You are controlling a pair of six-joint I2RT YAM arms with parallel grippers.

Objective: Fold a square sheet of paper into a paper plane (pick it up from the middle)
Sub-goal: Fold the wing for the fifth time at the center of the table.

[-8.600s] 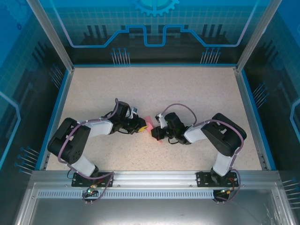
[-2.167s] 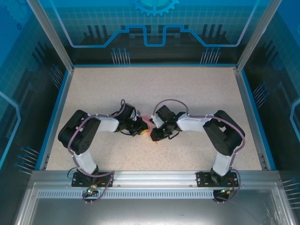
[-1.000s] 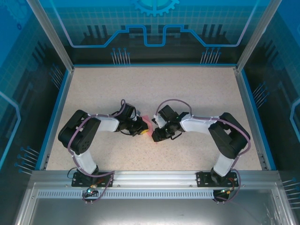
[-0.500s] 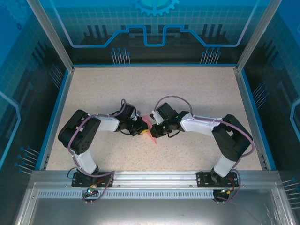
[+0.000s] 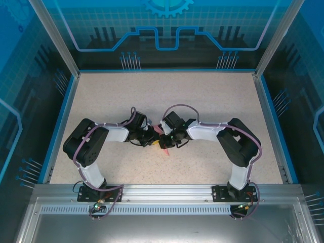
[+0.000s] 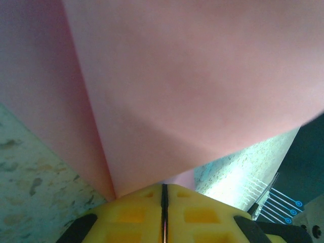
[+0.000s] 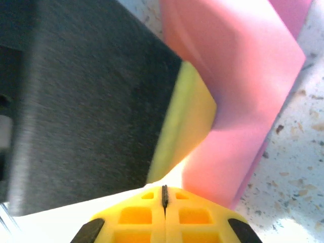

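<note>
Paper sheet, pink-red and partly folded, lies at mid-table, right where the two grippers meet. Nearest us, a ribbed aluminium rail carries both arm bases. The left arm and right arm bend inward from it.

Left wrist view: the left gripper has its yellow pads almost together. The paper rises just beyond them, creased into two slanting faces, but I cannot tell whether it is pinched there. Speckled beige table shows beside it.

Right wrist view: the right gripper has its pads pressed flat together. The folded paper comes down to their upper right edge, but I cannot tell whether any of it sits in the seam. The left gripper's black body and one yellow pad lie against the paper's left side.

From above, the left gripper and right gripper are nose to nose, with pink showing between and just below them. Beyond them is open speckled table, then a blue rim. Slanted metal posts stand at the corners, and the blue back wall has a grid pattern and a gear graphic at the top.
</note>
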